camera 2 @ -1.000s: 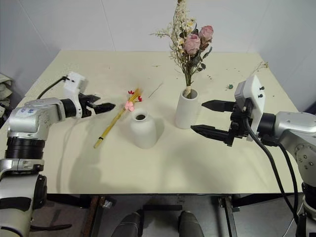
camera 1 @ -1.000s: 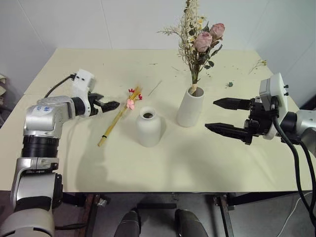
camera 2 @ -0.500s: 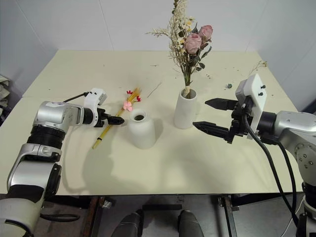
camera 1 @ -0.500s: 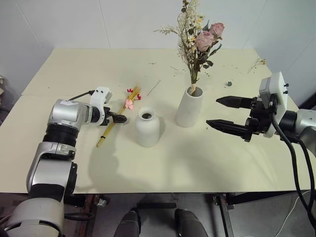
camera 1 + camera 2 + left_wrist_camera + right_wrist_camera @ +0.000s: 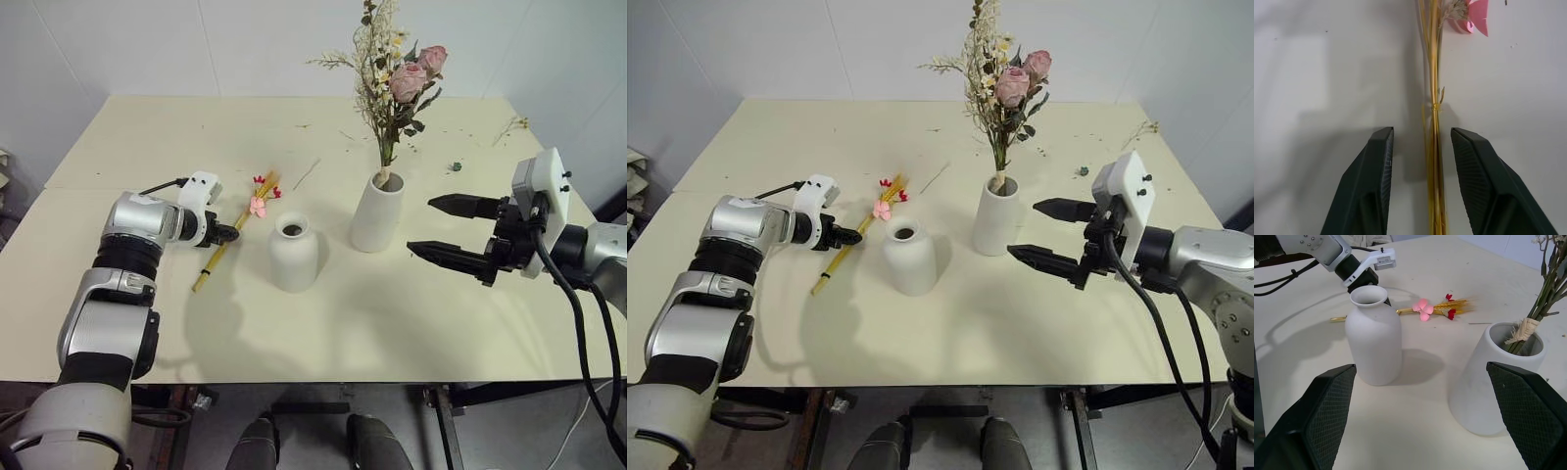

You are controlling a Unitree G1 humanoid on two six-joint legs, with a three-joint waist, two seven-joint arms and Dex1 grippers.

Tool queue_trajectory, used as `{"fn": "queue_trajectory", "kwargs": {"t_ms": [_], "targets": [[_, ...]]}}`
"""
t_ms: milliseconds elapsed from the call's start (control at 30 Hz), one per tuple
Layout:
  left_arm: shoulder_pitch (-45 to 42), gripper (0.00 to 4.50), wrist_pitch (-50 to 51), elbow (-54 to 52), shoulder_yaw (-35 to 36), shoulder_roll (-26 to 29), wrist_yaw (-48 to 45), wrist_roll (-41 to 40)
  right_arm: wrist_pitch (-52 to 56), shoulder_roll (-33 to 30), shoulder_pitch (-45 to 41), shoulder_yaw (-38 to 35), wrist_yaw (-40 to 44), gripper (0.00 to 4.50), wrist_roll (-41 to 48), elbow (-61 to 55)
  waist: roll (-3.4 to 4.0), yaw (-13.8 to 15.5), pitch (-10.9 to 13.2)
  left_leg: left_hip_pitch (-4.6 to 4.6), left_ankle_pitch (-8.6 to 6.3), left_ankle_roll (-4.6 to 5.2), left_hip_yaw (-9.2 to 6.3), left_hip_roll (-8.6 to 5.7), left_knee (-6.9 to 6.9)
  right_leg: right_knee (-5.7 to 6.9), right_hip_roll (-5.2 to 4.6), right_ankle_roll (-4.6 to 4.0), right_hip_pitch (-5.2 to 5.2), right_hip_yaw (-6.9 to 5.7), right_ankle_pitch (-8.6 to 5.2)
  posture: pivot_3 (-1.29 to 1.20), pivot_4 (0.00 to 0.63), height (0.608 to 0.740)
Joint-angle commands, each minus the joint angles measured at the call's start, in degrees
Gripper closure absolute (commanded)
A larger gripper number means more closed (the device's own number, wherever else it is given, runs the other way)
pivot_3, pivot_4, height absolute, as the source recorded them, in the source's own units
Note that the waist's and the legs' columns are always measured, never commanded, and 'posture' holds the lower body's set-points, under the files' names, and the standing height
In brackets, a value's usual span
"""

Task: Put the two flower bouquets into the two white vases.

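The left gripper (image 5: 1418, 147) is low over the cream worktop (image 5: 392, 323), its two black fingers (image 5: 1376, 161) apart on either side of the wheat bundle (image 5: 1434, 122). The yellow stalks run up between the fingers, closer to one of them, and whether either finger touches them cannot be told. Past the fingertips the bundle's tie wraps the stalks, and beyond that lies its pink flower (image 5: 1474, 12). Just beside the bundle, toward the right, stands the rounded, narrow-necked vase (image 5: 294, 253), empty and upright. Next to it stands the taller cylindrical vase (image 5: 377, 212), holding the rose bouquet (image 5: 404, 78), its stems bound at the mouth. The right gripper (image 5: 446, 230) hovers over the worktop just beyond the tall vase, fingers (image 5: 446, 257) spread wide and holding nothing; both vases sit ahead between them, well apart from the tips.
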Motion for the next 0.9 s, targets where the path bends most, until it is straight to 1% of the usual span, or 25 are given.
{"fn": "queue_trajectory", "kwargs": {"t_ms": [33,133,167,367,533,667,800,900], "targets": [[-0.84,3.37,-1.18,-0.51,0.42,0.29,-0.95,0.84,-0.24,0.76,1.83,-3.33,-0.98,0.0,2.11,-2.19,0.0,0.01,0.0,0.0,0.0,0.0,0.0,0.0,0.0,0.0,0.0,0.0,0.0,0.0,0.0,0.0,0.15,0.74],[-1.39,4.32,-1.84,-0.31,1.19,0.71,-0.92,0.9,-0.53,0.93,2.26,-3.5,-1.52,0.0,2.46,-2.36,-0.01,-0.06,0.01,-0.02,0.0,0.0,0.0,0.0,0.01,0.0,0.0,0.02,0.0,0.0,0.01,0.0,0.15,0.74],[-1.47,4.44,-2.02,-0.4,1.31,0.85,-1.01,0.88,-0.66,0.98,2.27,-3.48,-1.65,0.0,2.48,-2.33,-0.01,-0.1,0.01,-0.02,0.0,0.0,0.0,-0.01,0.01,0.0,0.0,0.03,0.0,0.0,0.02,0.0,0.15,0.74],[-0.85,4.44,-2.4,-1.85,1.83,1.21,-1.51,0.55,-1.69,1.56,2.18,-2.64,-2.38,0.0,2.09,-1.99,-0.01,-0.06,0.01,-0.01,0.0,0.0,0.0,0.0,0.02,0.02,0.0,0.03,0.0,0.0,0.02,0.0,0.15,0.74],[0.61,4.44,-13.02,-4.6,8.14,0.17,3.95,-0.97,-1.98,1.81,2.21,-2.55,-2.72,0.0,2.08,-2.07,-0.02,-0.03,0.01,-0.02,0.0,0.0,-0.01,0.0,0.02,0.03,-0.01,0.03,0.0,0.0,0.02,0.0,0.15,0.74],[2.08,4.44,-23.59,-8.73,15.36,-1.8,6.04,-4.71,-2.17,1.84,2.05,-2.53,-2.76,0.0,2.04,-1.91,-0.02,0.11,0.01,-0.02,0.0,0.0,0.0,0.0,0.03,0.04,-0.03,0.06,0.0,0.0,0.03,0.0,0.15,0.74],[3.42,4.44,-34.22,-13.23,21.01,-3.91,1.91,-10.36,-2.39,2.05,1.74,-2.43,-2.78,0.0,2.06,-1.77,-0.01,0.07,0.01,-0.02,0.0,0.0,0.0,0.0,0.07,0.07,-0.02,0.08,0.01,0.01,0.04,0.0,0.15,0.74],[2.91,4.44,-37.69,-15.61,23.58,-4.91,-4.51,-15.68,-2.56,2.36,1.62,-2.21,-2.8,0.0,1.98,-1.78,-0.01,0.06,0.01,-0.02,0.01,-0.01,0.0,0.0,0.1,0.09,-0.02,0.08,0.01,0.01,0.04,0.0,0.15,0.74]]}}
